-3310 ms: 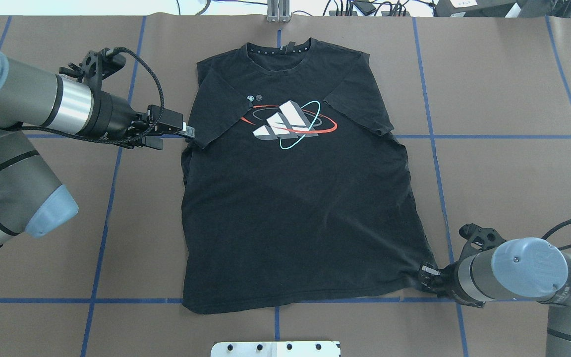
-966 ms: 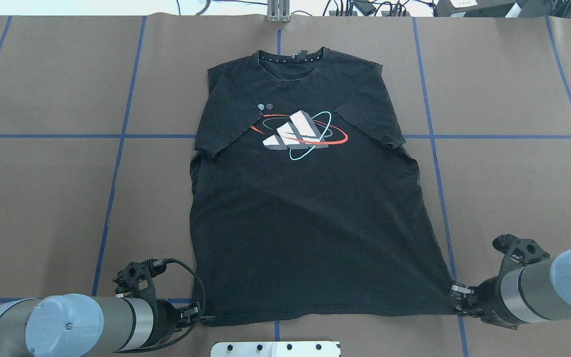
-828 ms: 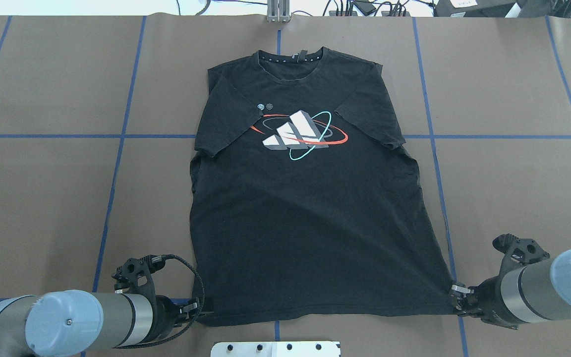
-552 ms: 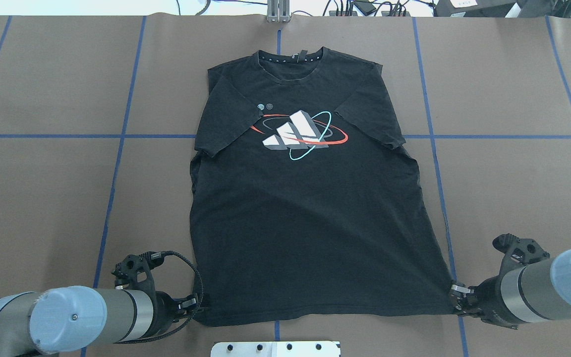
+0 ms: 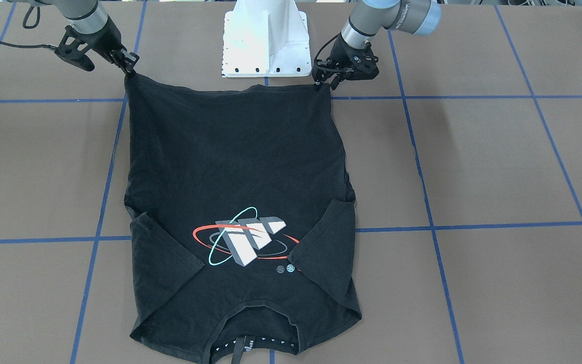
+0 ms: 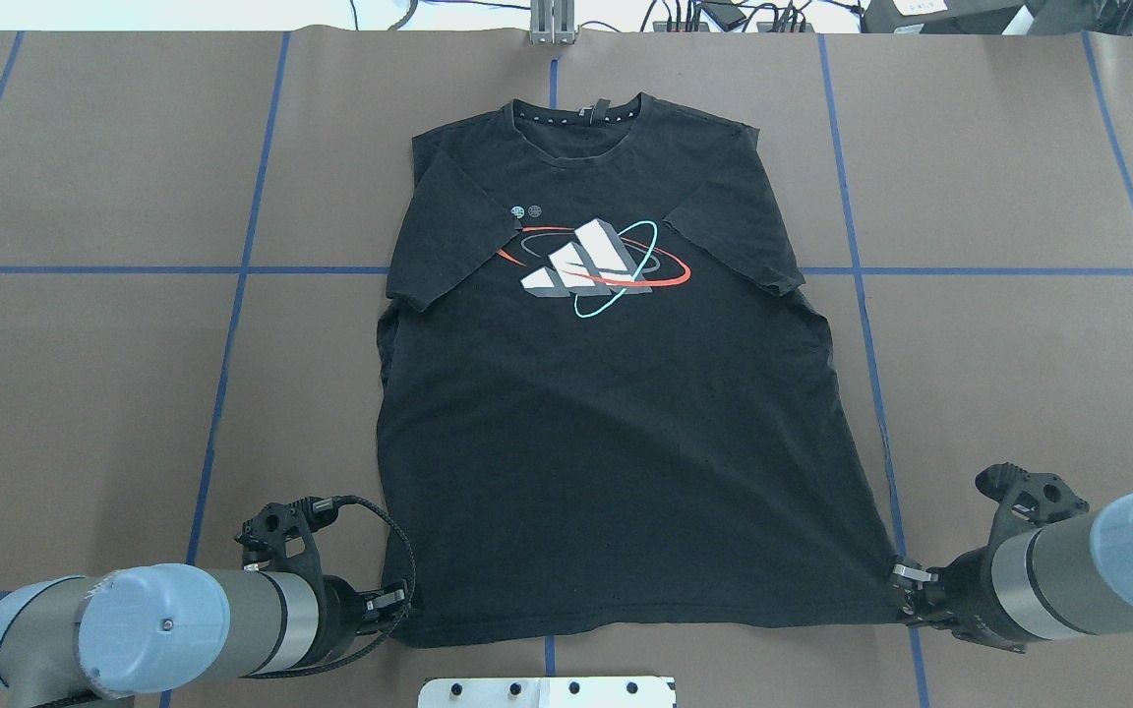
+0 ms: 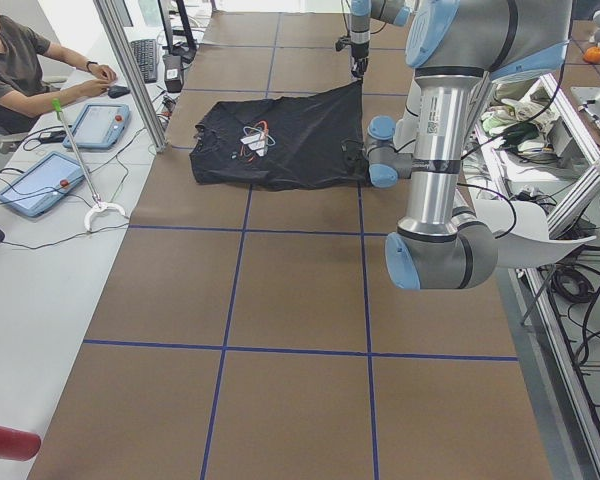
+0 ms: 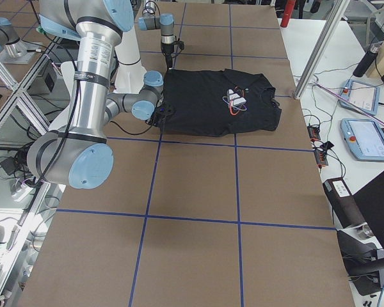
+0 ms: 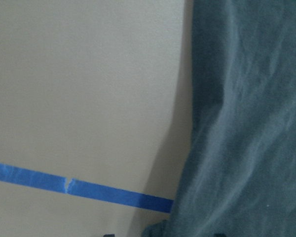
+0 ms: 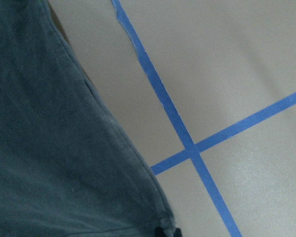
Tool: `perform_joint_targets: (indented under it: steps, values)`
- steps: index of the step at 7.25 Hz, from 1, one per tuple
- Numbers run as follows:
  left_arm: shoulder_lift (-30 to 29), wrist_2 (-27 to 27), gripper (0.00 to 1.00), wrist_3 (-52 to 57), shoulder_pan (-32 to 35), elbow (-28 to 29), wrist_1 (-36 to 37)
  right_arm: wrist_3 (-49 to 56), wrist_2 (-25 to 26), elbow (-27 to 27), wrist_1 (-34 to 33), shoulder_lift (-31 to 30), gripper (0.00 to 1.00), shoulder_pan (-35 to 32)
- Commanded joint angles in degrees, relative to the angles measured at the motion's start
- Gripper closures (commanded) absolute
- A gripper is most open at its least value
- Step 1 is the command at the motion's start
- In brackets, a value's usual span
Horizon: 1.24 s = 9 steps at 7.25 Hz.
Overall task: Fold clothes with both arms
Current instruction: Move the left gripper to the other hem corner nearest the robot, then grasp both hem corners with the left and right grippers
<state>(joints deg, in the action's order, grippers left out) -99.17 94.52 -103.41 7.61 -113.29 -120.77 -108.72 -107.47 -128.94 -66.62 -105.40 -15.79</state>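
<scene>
T-shirt [image 6: 606, 442]: probably limp, light cotton; right gripper [image 6: 902, 589] clamped on one hem corner, left gripper still closing at the other, sensible spots.

overhead: from behind | front: opposite, steep | sides: lengthwise | wrists: close-up | shared: T-shirt [image 6: 606, 442]

The T-shirt [image 6: 606, 442] is black with a white, red and teal logo [image 6: 591, 267]; the brown table [image 6: 1019, 374] bears blue tape lines [image 6: 232, 324].

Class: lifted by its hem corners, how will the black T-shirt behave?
Probably floppy: the T-shirt lies flat and wrinkled, so it would sag between the left gripper and right gripper. Likely light, being thin cloth; folded-in sleeves may flop open.
</scene>
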Motion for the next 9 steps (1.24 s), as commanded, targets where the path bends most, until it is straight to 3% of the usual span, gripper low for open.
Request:
perform_joint_targets:
  steps: [1,3,4,6,7,8,9]
  values:
    - [-0.2,0.1,1.00,0.0,0.2,-0.1,0.2,0.0,0.0,0.0,0.0,0.0,1.00,0.0]
    - [0.3,0.2,1.00,0.1,0.7,-3.7,2.5,0.0,0.1,-0.1,0.0,0.1,1.00,0.1]
    - [0.1,0.5,1.00,0.0,0.6,-7.6,7.5,0.0,0.0,-0.6,0.0,0.1,1.00,0.0]
    - [0.7,1.7,1.00,-0.9,0.8,-16.0,12.5,0.0,-0.2,-5.9,-0.7,-0.9,1.00,-1.7]
    - [-0.8,5.3,1.00,-0.8,6.8,-17.6,13.3,0.1,-3.9,-8.3,-0.8,-0.9,1.00,-6.8]
    - [-3.2,7.8,1.00,0.0,13.1,-17.0,13.6,0.3,-10.9,-7.7,-0.8,0.1,1.00,-14.2]
    - [-6.2,8.0,1.00,0.4,17.7,-15.0,13.5,0.6,-13.8,-6.2,-2.1,3.6,1.00,-20.5]
